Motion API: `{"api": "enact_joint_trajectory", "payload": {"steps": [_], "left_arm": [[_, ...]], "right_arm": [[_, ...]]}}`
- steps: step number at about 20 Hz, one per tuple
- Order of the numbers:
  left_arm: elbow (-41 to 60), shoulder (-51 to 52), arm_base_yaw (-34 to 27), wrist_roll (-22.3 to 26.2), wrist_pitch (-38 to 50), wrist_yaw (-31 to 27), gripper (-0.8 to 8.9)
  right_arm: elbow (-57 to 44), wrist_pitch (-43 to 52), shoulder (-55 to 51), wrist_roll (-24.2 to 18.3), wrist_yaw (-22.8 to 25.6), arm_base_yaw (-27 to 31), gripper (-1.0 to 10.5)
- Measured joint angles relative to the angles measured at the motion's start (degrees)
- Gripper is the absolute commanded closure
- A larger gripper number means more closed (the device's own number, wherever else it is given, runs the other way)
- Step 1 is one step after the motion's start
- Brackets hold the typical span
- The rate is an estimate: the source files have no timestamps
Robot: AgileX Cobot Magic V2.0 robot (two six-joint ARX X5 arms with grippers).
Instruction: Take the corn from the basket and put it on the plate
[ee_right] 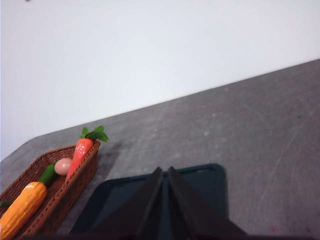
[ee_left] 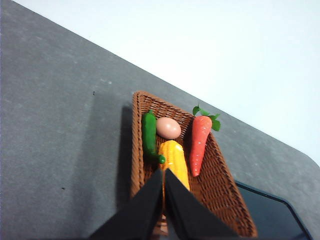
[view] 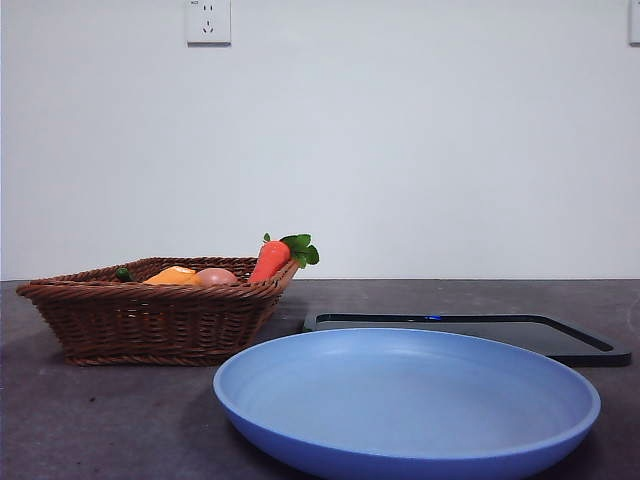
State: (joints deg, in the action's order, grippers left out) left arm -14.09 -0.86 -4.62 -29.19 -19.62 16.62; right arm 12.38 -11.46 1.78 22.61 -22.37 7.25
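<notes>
a light-blue plate (view: pixel 405 405) is sitting empty across the lower right of the front frame, nearest the camera, on a dark grey bench (view: pixel 40 420). just behind it, at right of centre, a flat black tray (view: pixel 560 340) is lying bare. to the left, in the middle of the frame's height, a brown wicker basket (view: pixel 150 320) is holding the produce: the corn (view: pixel 172 276) is showing only as an orange-yellow hump above the rim, with a pinkish egg (view: pixel 216 276) beside it and a red-orange carrot (view: pixel 270 260) leaning on the far right corner, green leaves up. a white wall is filling the background, an outlet (view: pixel 208 20) at its upper left.

neither arm is showing in the front frame. in the left wrist picture the left tool (ee_left: pixel 164 175) is hanging above the basket with its jaws pressed together and holding nothing, its tips lining up with the near end of the corn, which is lying in the basket between a green vegetable (ee_left: pixel 149 132) and the carrot. the right tool (ee_right: pixel 165 172) is waiting over the tray, jaws likewise closed and empty.

the task appears to be at its opening step, the reach for the corn, with nothing yet lifted. the next move is probably calling for the left tool to open its jaws, drop over the cob without catching carrot or egg, and close across its width.
</notes>
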Motion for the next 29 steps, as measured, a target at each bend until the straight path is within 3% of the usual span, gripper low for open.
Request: {"api": "enact_joint_trajectory", "payload": {"steps": [10,18,24,29], "left_arm": [[-12.7,-11.1,0.0,1.4,-9.2,10.6,8.06],[-18.9,-22.3,0.0,8.5,-16.7,21.0,8.06],[-21.5,-28.9,1.2,15.0,-24.5,22.4,8.06],[-22.9,-33.0,3.3,19.9,-28.0,22.4,8.06]], "right_arm": [[14.5,-12.9,13.3,-3.4,-4.2,0.0,9.4],[26.4,-27.5,26.3,-12.4,-11.2,-2.6,9.4],[34.0,-41.2,34.9,-20.5,-12.1,-6.9,9.4],[34.6,-44.7,38.5,-24.0,-11.9,-10.1,9.4]]}}
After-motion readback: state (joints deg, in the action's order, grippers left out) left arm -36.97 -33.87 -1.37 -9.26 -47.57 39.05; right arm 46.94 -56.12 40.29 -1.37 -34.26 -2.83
